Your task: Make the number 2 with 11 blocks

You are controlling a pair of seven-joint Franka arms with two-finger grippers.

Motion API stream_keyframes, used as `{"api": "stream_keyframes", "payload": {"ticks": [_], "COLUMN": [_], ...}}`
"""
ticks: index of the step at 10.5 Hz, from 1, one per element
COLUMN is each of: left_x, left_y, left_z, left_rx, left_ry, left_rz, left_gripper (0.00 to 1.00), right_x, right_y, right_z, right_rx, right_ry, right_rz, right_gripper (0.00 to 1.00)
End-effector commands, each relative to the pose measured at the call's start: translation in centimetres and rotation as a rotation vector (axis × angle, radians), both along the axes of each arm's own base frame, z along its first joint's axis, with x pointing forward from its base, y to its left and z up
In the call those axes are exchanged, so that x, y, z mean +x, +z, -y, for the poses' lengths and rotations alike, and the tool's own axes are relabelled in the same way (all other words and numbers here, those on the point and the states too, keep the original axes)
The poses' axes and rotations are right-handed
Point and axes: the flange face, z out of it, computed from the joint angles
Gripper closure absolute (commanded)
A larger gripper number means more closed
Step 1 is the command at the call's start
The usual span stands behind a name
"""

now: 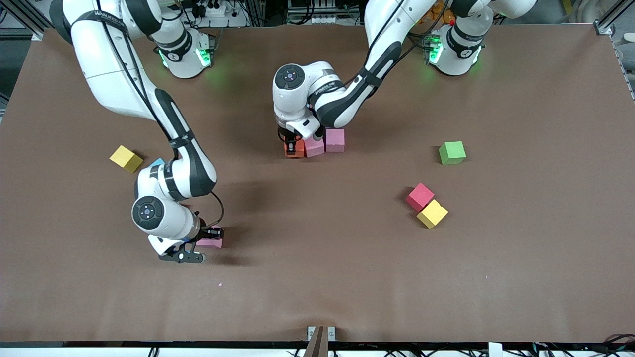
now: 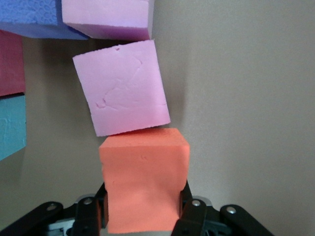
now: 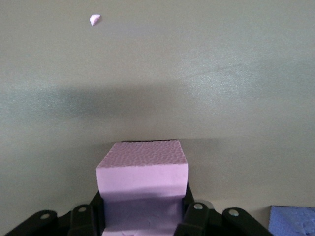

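My left gripper (image 1: pixel 293 144) is shut on an orange block (image 1: pixel 294 148) at the table's middle. The block touches a tilted pink block (image 1: pixel 314 147), and a second pink block (image 1: pixel 335 140) follows in the row. In the left wrist view the orange block (image 2: pixel 144 172) sits between my fingers (image 2: pixel 189 216), against the tilted pink block (image 2: pixel 123 93). My right gripper (image 1: pixel 212 238) is shut on another pink block (image 1: pixel 212 242), low at the table, nearer the front camera. In the right wrist view this block (image 3: pixel 142 169) fills the jaws.
A yellow block (image 1: pixel 126 158) and a blue block's corner (image 1: pixel 158 161) lie by the right arm. A green cube (image 1: pixel 452 152), a red block (image 1: pixel 420 196) and a yellow-orange block (image 1: pixel 432 213) lie toward the left arm's end. The left wrist view shows blue (image 2: pixel 29 19), red (image 2: pixel 10 64) and teal (image 2: pixel 10 125) blocks.
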Motion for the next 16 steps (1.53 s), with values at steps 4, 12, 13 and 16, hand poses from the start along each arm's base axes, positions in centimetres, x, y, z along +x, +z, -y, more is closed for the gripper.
{"api": "stream_keyframes", "payload": {"ticks": [4,12,13,16], "left_x": [-1.5,-3.7,-3.8,-3.9], "left_y": [-1.2,-1.9,-2.1,-2.1], "left_z": [0.1,0.6,0.5,0.2], "left_rx": [0.033,0.053,0.058,0.064], "left_ry": [0.037,-0.028,-0.046,-0.064], "left_rz": [0.004,0.001,0.000,0.000], "left_gripper": [0.81,0.81,0.81,0.81], "right_x": [0.1,0.0,0.0,0.0], "right_y": [0.5,0.5,0.5,0.5], "right_z": [-0.4,-0.5,-0.5,-0.6], "right_rx": [0.011,0.011,0.011,0.012], "right_ry": [-0.014,-0.014,-0.016,-0.015], "right_rz": [-0.010,-0.011,-0.012,-0.012], "right_gripper": [0.71,0.70,0.70,0.70]}}
